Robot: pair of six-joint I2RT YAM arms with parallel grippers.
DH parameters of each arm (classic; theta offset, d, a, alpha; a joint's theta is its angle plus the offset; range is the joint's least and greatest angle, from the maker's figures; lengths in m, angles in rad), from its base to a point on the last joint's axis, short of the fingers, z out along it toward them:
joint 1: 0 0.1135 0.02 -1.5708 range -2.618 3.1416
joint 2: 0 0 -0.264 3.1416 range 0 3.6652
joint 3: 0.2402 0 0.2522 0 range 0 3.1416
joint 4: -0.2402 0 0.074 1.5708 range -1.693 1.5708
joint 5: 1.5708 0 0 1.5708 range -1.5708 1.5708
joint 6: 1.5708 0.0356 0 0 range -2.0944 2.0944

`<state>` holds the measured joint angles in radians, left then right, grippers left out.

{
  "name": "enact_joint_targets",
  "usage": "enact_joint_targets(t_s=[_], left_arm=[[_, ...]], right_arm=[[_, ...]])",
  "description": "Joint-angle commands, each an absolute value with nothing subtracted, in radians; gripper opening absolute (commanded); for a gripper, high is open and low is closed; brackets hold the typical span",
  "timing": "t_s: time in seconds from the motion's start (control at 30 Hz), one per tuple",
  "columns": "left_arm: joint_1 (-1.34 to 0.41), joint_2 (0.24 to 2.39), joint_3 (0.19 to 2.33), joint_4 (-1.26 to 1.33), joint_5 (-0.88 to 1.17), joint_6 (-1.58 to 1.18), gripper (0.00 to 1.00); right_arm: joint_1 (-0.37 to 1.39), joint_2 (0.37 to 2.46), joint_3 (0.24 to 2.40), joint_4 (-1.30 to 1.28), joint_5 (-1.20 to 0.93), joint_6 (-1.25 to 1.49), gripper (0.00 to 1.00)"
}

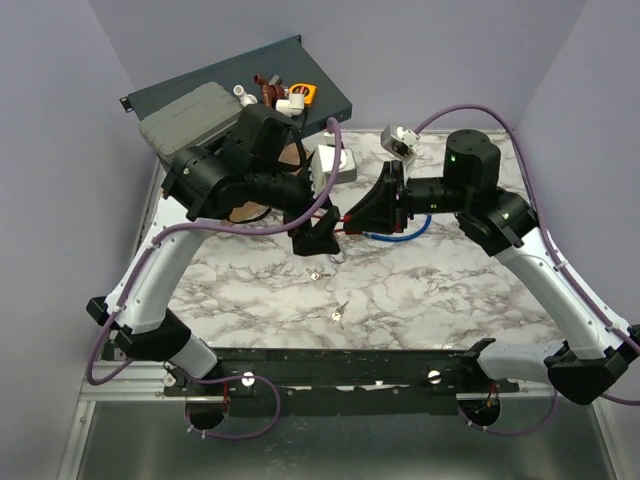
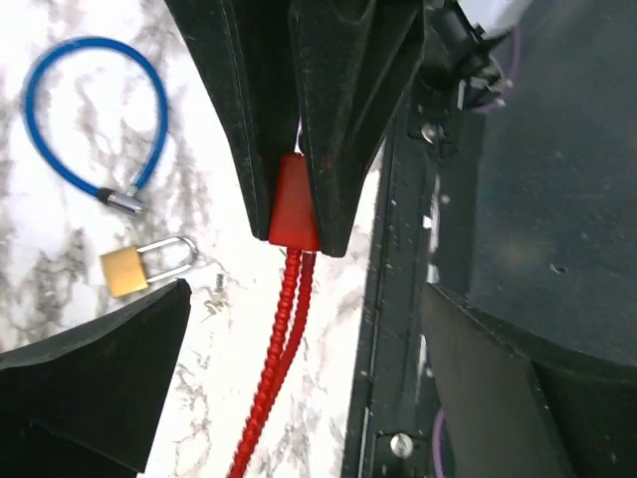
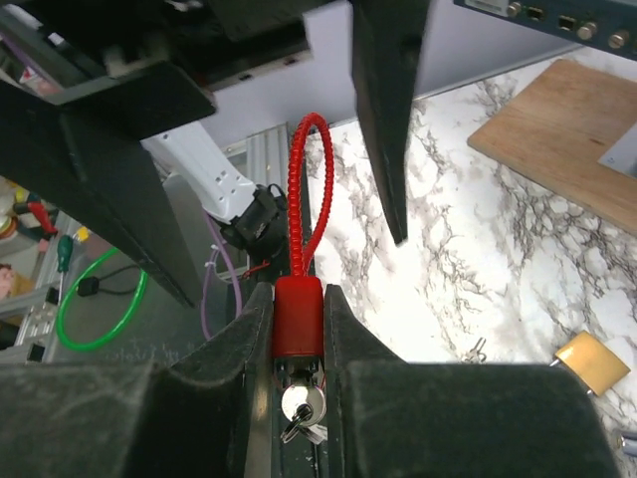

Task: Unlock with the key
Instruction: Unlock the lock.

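A red cable lock point(image 3: 299, 317) is clamped by its body between my right gripper's point(image 3: 299, 291) fingers, held above the table. At the near end of the body is a silver cylinder with the small silver key point(image 3: 299, 426) in it. The lock's ribbed red cable point(image 2: 274, 349) runs out between the wide-apart fingers of my left gripper point(image 2: 304, 294), which is open and touches nothing. In the top view the two grippers point(image 1: 320, 235) point(image 1: 352, 213) face each other over the table's middle, the red lock point(image 1: 345, 222) between them.
A brass padlock point(image 2: 134, 264) and a blue cable lock point(image 2: 95, 110) lie on the marble table. Two loose small keys point(image 1: 318, 275) point(image 1: 340, 313) lie nearer the front. A wooden board point(image 3: 557, 129), a grey box point(image 1: 190, 118) and a dark panel point(image 1: 330, 95) sit at the back.
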<state>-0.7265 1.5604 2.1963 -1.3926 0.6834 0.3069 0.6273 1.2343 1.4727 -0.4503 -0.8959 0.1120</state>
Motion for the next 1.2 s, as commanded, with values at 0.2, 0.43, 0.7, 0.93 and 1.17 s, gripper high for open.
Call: enact_joint_targets(t_s=[0.2, 0.43, 0.7, 0.93, 1.17], left_arm=[[-0.883, 1.105, 1.724, -0.882, 0.203, 0.736, 0.98], [-1.09, 0.941, 1.408, -0.598, -0.011, 1.039, 0.97], [-1.101, 0.95, 1.348, -0.513, -0.017, 1.042, 0.33], [-1.109, 0.97, 1.404, -0.601, 0.0, 0.976, 0.29], [-1.109, 0.986, 1.405, -0.648, -0.013, 0.97, 0.26]], right_arm=[[0.632, 1.253, 1.476, -0.349, -0.796, 0.256, 0.01], [0.632, 1.276, 1.452, -0.229, -0.822, 0.396, 0.01], [0.631, 1.245, 1.408, -0.164, -0.825, 0.459, 0.01], [0.633, 1.223, 1.403, -0.166, -0.81, 0.45, 0.01], [0.632, 1.219, 1.405, -0.152, -0.82, 0.468, 0.01]])
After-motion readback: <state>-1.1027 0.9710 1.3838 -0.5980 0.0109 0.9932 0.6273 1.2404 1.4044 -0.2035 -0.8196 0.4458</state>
